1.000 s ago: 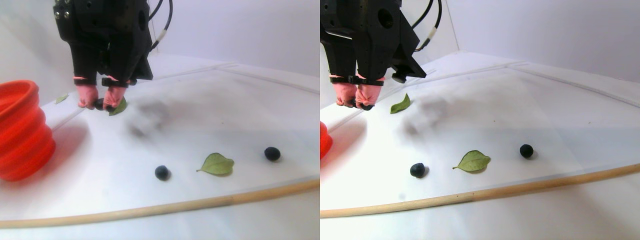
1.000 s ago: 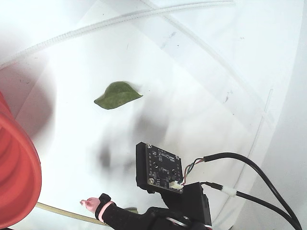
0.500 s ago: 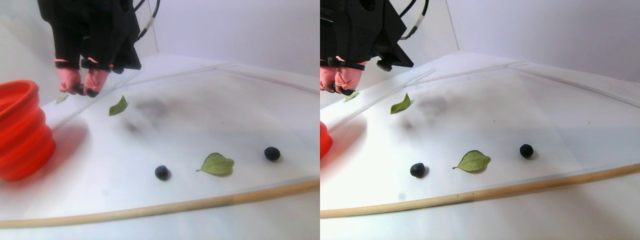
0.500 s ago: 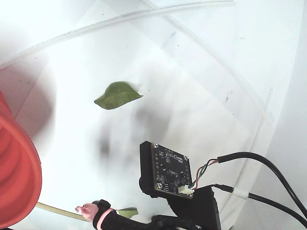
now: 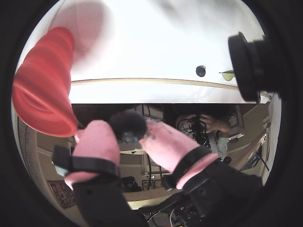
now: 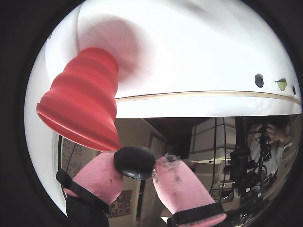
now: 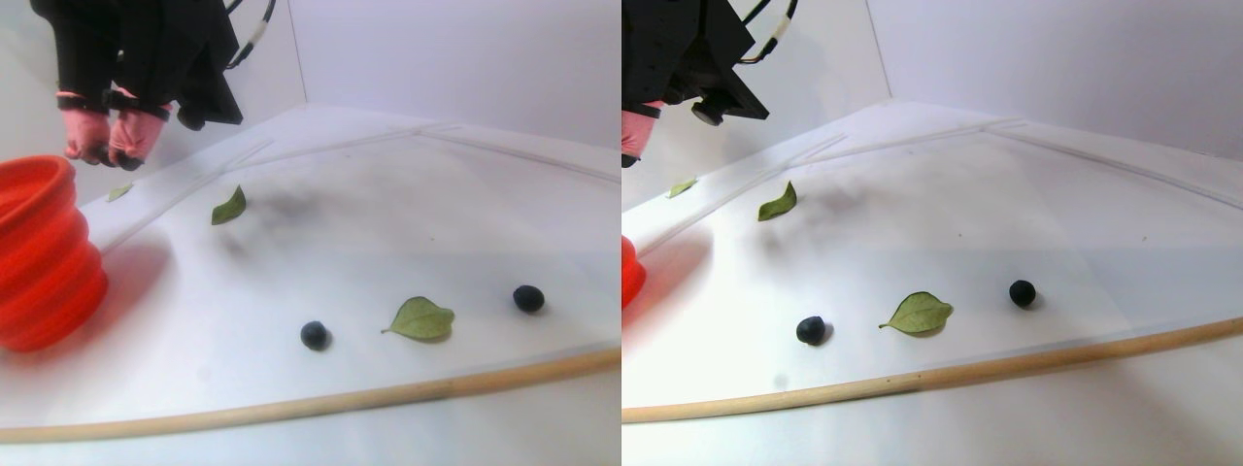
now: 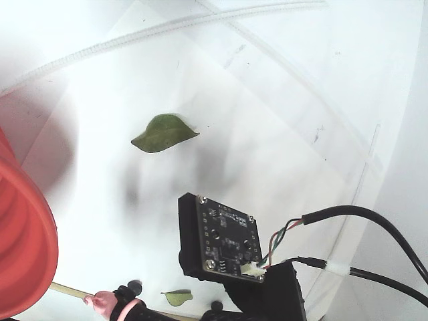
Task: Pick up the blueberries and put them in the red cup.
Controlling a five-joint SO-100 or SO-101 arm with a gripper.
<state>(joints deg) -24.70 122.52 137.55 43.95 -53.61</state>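
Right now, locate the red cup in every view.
A wrist view: red cup at left.
A wrist view: cup left of centre.
Stereo pair view: cup far left of left half; sliver at right half's left edge.
Fixed view: cup at left edge, cropped.
Shared landmark: wooden strip, near the cup everywhere.

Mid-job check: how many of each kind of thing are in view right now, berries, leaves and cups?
blueberries: 3 (one held in the hand, two lying loose)
green leaves: 3
red cup: 1
Total: 7
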